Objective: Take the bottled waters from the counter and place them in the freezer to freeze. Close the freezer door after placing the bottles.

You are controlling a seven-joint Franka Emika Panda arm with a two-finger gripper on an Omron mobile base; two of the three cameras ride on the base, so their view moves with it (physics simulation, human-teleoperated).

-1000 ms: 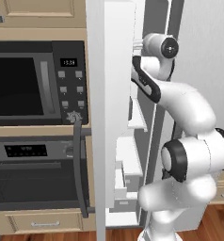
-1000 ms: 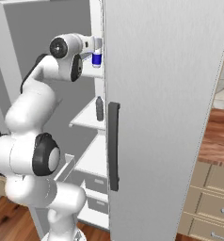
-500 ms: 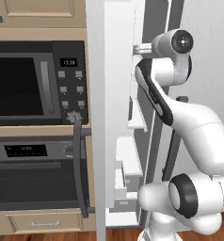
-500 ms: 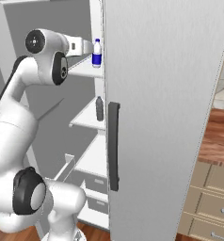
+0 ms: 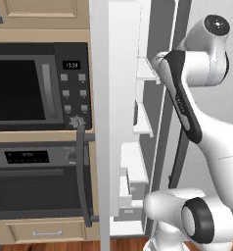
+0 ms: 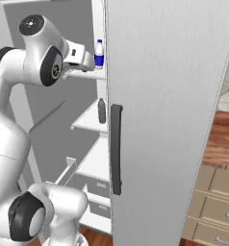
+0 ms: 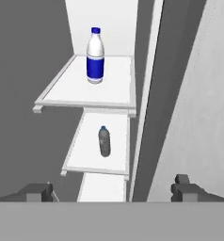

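Bottles stand upright in the freezer (image 6: pixel 90 158), well ahead of the jaws: the blue-labelled bottle (image 7: pixel 95 55) on the upper shelf (image 7: pixel 67 92), the grey bottle (image 7: pixel 104 140) on the shelf below. The gripper (image 7: pixel 113 191) is spread wide and holds nothing.

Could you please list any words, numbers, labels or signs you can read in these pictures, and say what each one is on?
Microwave clock: lit digits, too blurred to read.
Microwave buttons: small marks, too small to read.
Oven display: a row of pale marks, unreadable.
Blue label on the white bottle: plain blue, no lettering visible.
Grey bottle: no readable label.
Nothing else carries text.
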